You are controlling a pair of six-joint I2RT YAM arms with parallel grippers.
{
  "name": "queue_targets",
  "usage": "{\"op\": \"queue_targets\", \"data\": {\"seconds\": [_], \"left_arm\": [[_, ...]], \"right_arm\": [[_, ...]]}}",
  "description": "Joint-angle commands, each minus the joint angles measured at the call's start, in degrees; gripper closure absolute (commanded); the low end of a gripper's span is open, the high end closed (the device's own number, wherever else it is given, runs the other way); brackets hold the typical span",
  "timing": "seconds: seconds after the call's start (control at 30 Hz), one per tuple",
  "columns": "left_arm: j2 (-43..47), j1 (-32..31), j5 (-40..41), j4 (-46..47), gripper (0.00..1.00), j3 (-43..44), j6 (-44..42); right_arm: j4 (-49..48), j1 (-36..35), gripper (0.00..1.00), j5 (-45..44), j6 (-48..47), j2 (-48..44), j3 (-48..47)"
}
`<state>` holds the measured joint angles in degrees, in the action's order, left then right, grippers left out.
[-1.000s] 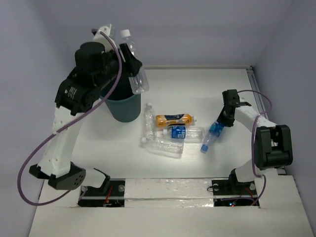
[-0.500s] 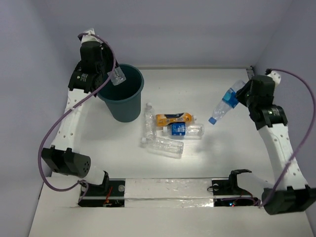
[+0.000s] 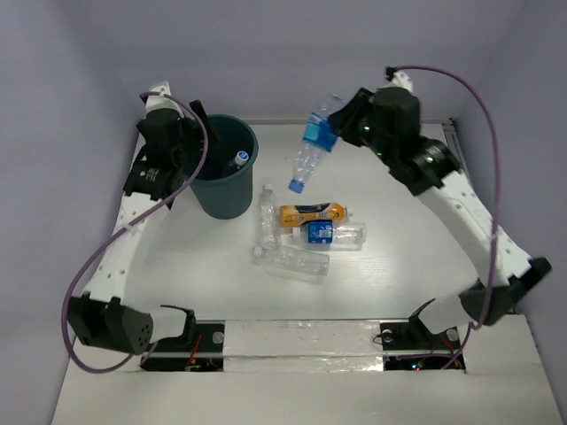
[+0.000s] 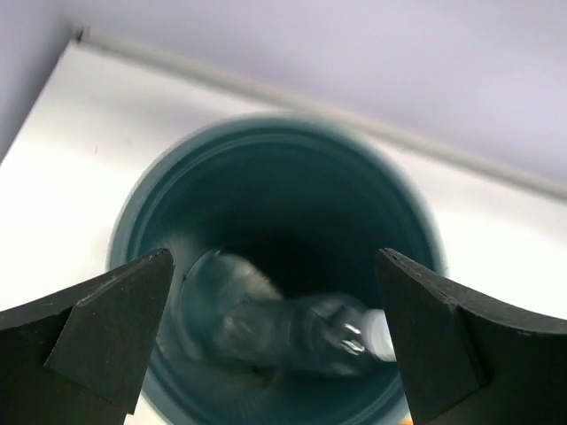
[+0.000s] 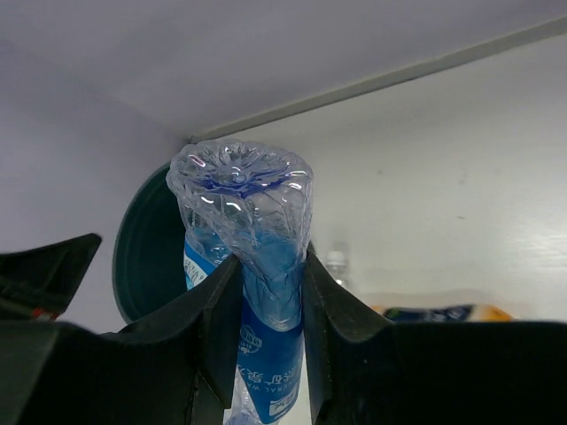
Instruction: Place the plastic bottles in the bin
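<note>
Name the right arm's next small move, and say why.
Probably shift the right end effector left until its blue-label bottle hangs over the bin. The bottle is gripped, cap down, in the air and to the right of the bin's rim, so letting go now would likely miss.

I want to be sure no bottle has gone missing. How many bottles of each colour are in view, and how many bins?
Clear bottles: 3 (one lies in the bin, blurred)
Blue-labelled bottles: 2
Orange bottle: 1
Teal bin: 1
Total: 7 things, 6 of them bottles
</note>
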<state>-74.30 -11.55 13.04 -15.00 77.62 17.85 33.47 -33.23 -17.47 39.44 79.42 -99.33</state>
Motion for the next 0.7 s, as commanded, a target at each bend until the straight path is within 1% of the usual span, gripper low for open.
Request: {"op": "queue_targets", "data": {"seconds": [0.0,0.03,0.07,0.1,0.13,0.17,0.2,0.23,0.27,0.3,0.33,0.37,0.4,0.43,0.47,0.53,0.57,0.6,0.63,0.67], "left_arm": [[7.22,-0.23,-2.57,1.74,0.03,4.11,0.25],[8.37,-0.23,-3.45,1.12,0.04,4.29,0.87],[9.60,-0.23,-5.81,-0.27,0.05,3.94,2.70],[10.92,-0.23,-7.40,-1.07,0.11,3.24,3.85],[13.89,-0.23,-8.89,-1.51,0.16,2.36,5.17],[15.57,-0.23,-12.13,-2.13,0.29,-0.69,8.14],[18.90,-0.23,-13.99,-2.39,0.37,-2.63,9.65],[20.67,-0.23,-16.18,-2.83,0.45,-4.48,10.97],[22.08,-0.23,-18.90,-4.49,0.57,-8.15,12.11],[24.97,-0.75,-20.41,-5.29,0.76,-10.19,14.47],[26.56,-0.75,-23.38,-5.82,0.82,-14.30,15.54],[27.88,-1.45,-24.80,-7.04,0.89,-16.26,16.51],[29.29,-1.46,-25.86,-7.66,1.00,-18.37,17.48],[32.00,-2.50,-27.00,-8.28,1.00,-20.13,19.23],[33.33,-3.03,-27.53,-9.33,1.00,-23.71,20.03],[36.93,-4.96,-28.41,-10.04,1.00,-27.16,23.26],[37.99,-5.76,-28.94,-10.13,1.00,-30.31,24.59],[38.87,-7.94,-28.86,-10.04,1.00,-31.82,25.82],[40.10,-9.35,-28.51,-9.96,1.00,-33.14,27.84],[40.37,-10.93,-26.33,-10.04,1.00,-35.24,28.55]], "right_arm": [[-5.43,-5.52,0.72,-3.09,0.55,8.78,-9.11],[-5.87,-6.57,0.72,-3.44,0.38,10.91,-13.91],[-6.66,-8.67,0.72,-3.97,-0.50,13.20,-16.40],[-7.02,-9.65,0.71,-5.36,-1.11,15.48,-18.95],[-7.02,-10.53,0.71,-5.90,-1.56,20.12,-21.76],[-6.67,-11.23,0.71,-6.25,-2.43,22.60,-27.70],[-6.32,-12.54,0.71,-6.95,-2.79,25.06,-30.89],[-5.97,-13.08,0.71,-7.31,-3.14,29.61,-33.88],[-5.62,-13.69,0.71,-7.75,-4.10,31.83,-39.57],[-5.53,-14.83,0.70,-9.06,-4.72,33.85,-42.15],[-5.87,-15.36,0.69,-9.76,-5.25,37.35,-44.26],[-6.31,-15.37,0.69,-10.55,-6.38,38.78,-45.85],[-6.84,-16.15,0.69,-12.91,-6.74,39.93,-47.69],[-7.28,-16.68,0.69,-14.15,-6.83,40.90,-47.97],[-8.50,-16.69,0.69,-15.47,-6.66,41.60,-47.89],[-9.39,-16.69,0.68,-18.29,-6.66,43.89,-48.06],[-9.65,-17.21,0.68,-19.08,-6.66,44.76,-48.50],[-9.48,-17.22,0.67,-19.35,-6.92,46.77,-49.29],[-9.13,-17.22,0.62,-19.18,-6.92,47.66,-51.12],[-8.35,-17.82,0.58,-18.91,-6.92,48.37,-51.92]]}}
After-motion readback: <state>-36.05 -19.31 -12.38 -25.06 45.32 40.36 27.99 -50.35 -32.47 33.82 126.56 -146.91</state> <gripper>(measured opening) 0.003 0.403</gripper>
